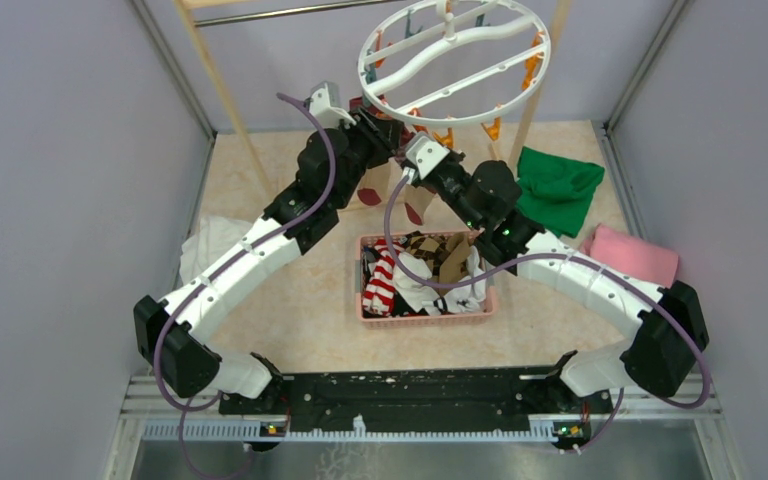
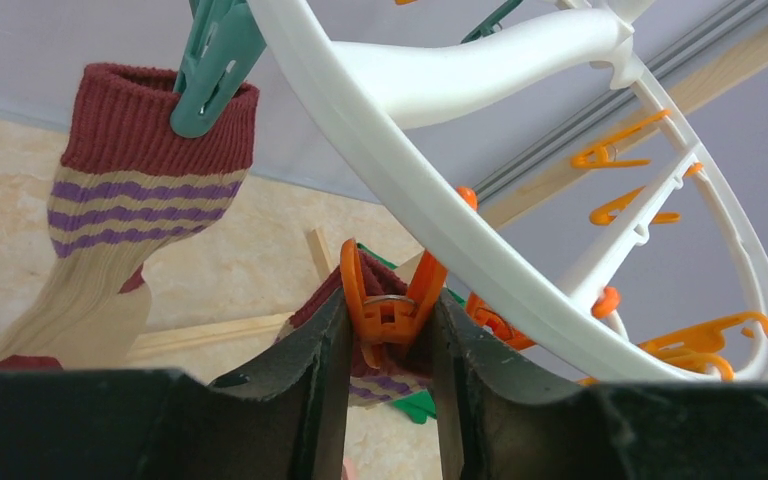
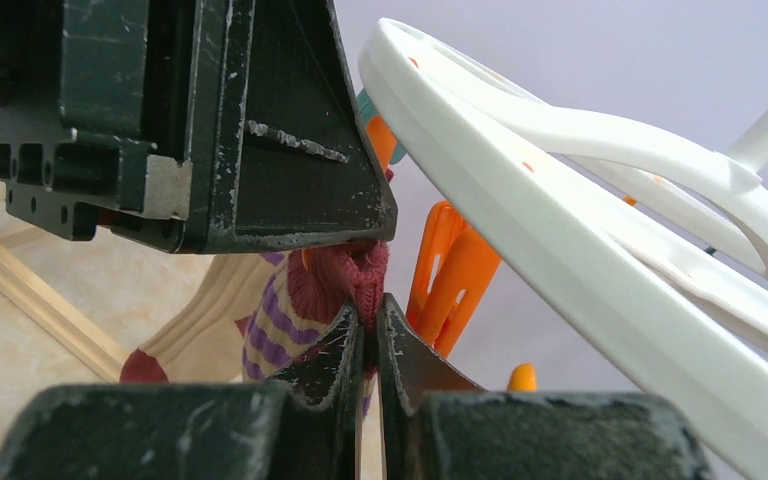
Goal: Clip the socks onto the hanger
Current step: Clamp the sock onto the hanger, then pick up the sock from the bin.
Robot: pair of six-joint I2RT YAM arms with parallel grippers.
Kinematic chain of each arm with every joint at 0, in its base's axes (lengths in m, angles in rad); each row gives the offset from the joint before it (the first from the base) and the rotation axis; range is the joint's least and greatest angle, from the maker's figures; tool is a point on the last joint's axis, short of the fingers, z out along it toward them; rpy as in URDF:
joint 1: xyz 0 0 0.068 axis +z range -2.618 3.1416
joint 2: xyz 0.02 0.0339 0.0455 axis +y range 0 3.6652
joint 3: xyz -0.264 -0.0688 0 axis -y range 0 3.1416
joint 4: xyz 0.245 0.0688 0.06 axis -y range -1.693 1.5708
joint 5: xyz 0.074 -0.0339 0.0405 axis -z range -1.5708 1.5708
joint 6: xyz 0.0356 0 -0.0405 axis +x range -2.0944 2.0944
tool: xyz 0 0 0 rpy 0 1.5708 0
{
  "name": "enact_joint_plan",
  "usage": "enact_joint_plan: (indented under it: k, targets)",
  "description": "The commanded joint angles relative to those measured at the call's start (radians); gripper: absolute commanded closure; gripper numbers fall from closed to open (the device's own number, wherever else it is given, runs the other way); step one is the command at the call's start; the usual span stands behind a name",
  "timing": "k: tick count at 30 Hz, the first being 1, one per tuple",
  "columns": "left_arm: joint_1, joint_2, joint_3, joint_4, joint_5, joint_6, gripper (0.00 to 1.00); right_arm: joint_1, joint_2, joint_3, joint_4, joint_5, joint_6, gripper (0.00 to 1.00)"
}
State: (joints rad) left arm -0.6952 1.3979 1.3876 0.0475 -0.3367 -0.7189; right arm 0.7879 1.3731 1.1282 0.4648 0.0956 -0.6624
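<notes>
- One striped sock (image 2: 140, 190) already hangs from the hanger (image 2: 390, 170). A teal peg (image 2: 210, 70) bites its red top.
- My left claw (image 2: 388, 308) is part way shut. It squeezes an orange peg (image 2: 390, 320) on the ring, one finger on each side. I think this holds the peg's mouth open.
- My right claw (image 3: 370, 312) is pinched tight on the red top of a second sock (image 3: 290, 320) with the same stripes. It holds that sock up right by the orange peg, just under the ring.
- I cannot tell if the sock top is inside the peg's mouth yet, so this sock is not done.
- Next, I think, the sock top must sit in the peg. Then the left claw lets the peg snap shut, and the right claw lets go.
- More socks wait down in the pink basket (image 1: 425, 316), like a red-and-white sock (image 1: 382, 285). Many pegs are bare. I think only a small part of the job is done.
</notes>
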Motion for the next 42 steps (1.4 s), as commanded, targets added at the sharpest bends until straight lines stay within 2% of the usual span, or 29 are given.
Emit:
enact_joint_plan:
  k: [1, 4, 11, 17, 22, 26, 29, 32, 35, 37, 42]
  targets:
    - [0.004, -0.042, 0.026, 0.009, -0.002, -0.024, 0.55, 0.007, -0.008, 0.049, 0.054, -0.004, 0.004, 0.96]
    - [0.005, -0.045, 0.022, 0.010, -0.003, -0.024, 0.44, 0.006, -0.011, 0.045, 0.053, -0.004, 0.010, 0.96]
    - [0.006, -0.067, 0.006, 0.015, -0.001, -0.029, 0.32, 0.007, -0.013, 0.043, 0.052, -0.005, 0.029, 0.94]
    - [0.006, -0.147, -0.067, 0.027, 0.005, -0.020, 0.21, 0.006, -0.030, 0.028, 0.043, -0.012, 0.067, 0.81]
    - [0.006, -0.231, -0.154, 0.049, 0.021, -0.002, 0.15, 0.002, -0.071, -0.001, 0.004, -0.067, 0.113, 0.63]
    - [0.006, -0.270, -0.178, 0.042, 0.070, 0.039, 0.14, -0.001, -0.113, -0.016, -0.070, -0.131, 0.156, 0.53]
    - [0.006, -0.302, -0.199, 0.038, 0.116, 0.081, 0.13, -0.008, -0.160, -0.038, -0.151, -0.185, 0.177, 0.47]
    - [0.006, -0.351, -0.245, 0.041, 0.157, 0.129, 0.08, -0.020, -0.219, -0.057, -0.260, -0.247, 0.198, 0.41]
    - [0.006, -0.423, -0.339, 0.071, 0.196, 0.183, 0.02, -0.052, -0.281, -0.064, -0.415, -0.328, 0.232, 0.30]
    - [0.008, -0.476, -0.408, 0.093, 0.225, 0.212, 0.02, -0.117, -0.323, -0.063, -0.549, -0.439, 0.260, 0.21]
    - [0.011, -0.604, -0.578, 0.084, 0.230, 0.212, 0.01, -0.310, -0.411, -0.096, -0.809, -0.689, 0.338, 0.13]
